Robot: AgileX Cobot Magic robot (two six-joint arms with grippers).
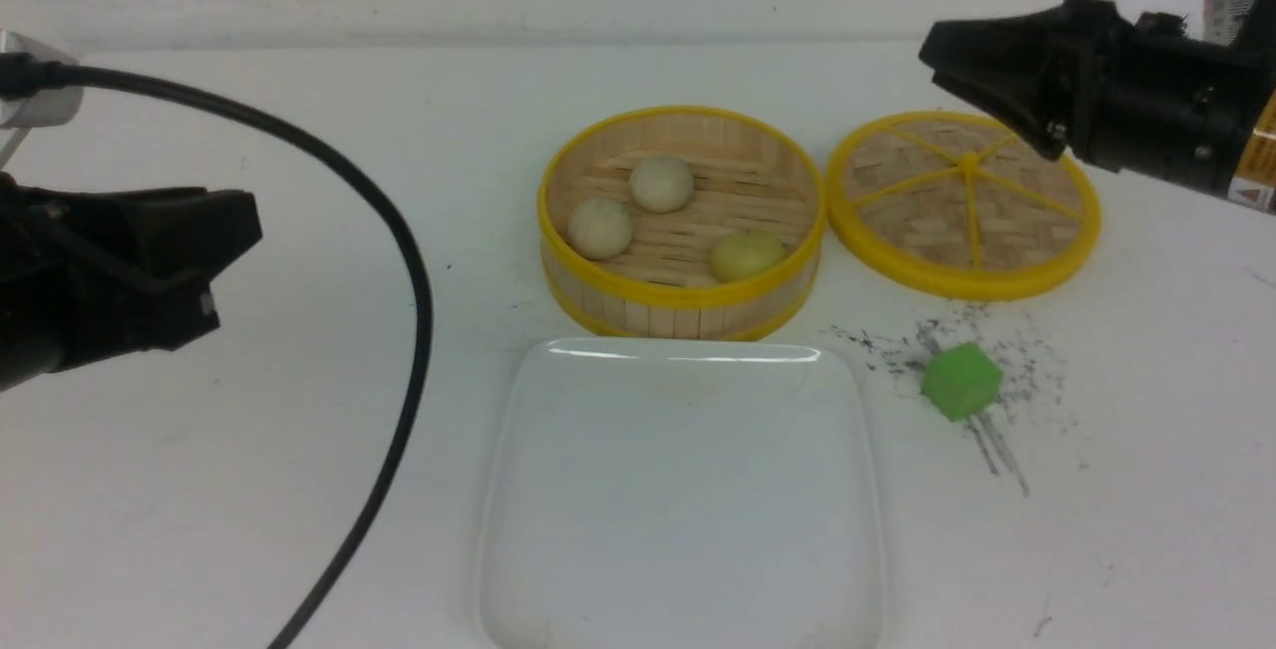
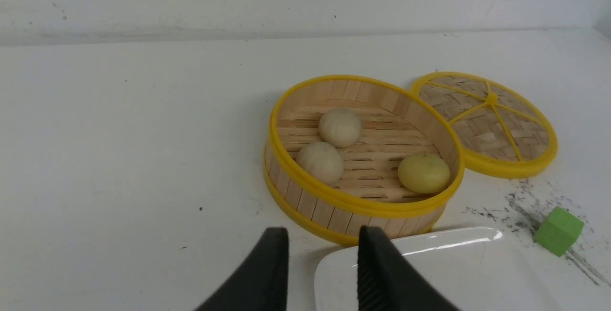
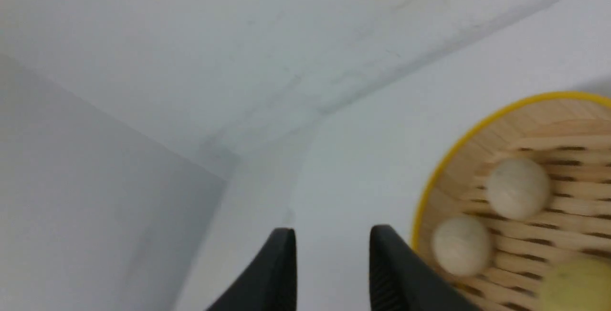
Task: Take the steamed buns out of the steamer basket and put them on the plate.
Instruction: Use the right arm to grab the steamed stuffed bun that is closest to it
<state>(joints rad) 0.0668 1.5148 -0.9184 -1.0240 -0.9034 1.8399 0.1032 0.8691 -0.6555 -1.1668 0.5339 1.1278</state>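
Three steamed buns [image 1: 661, 183] in one steamer basket [image 1: 682, 296], one plate [image 1: 678, 499].

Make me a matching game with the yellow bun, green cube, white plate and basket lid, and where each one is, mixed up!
1 pale yellow bun
2 green cube
3 white plate
4 woven lid

A among the dark smudges
B right of the steamer basket
C inside the basket
D nearest the front camera

Pairs: 1-C, 2-A, 3-D, 4-B
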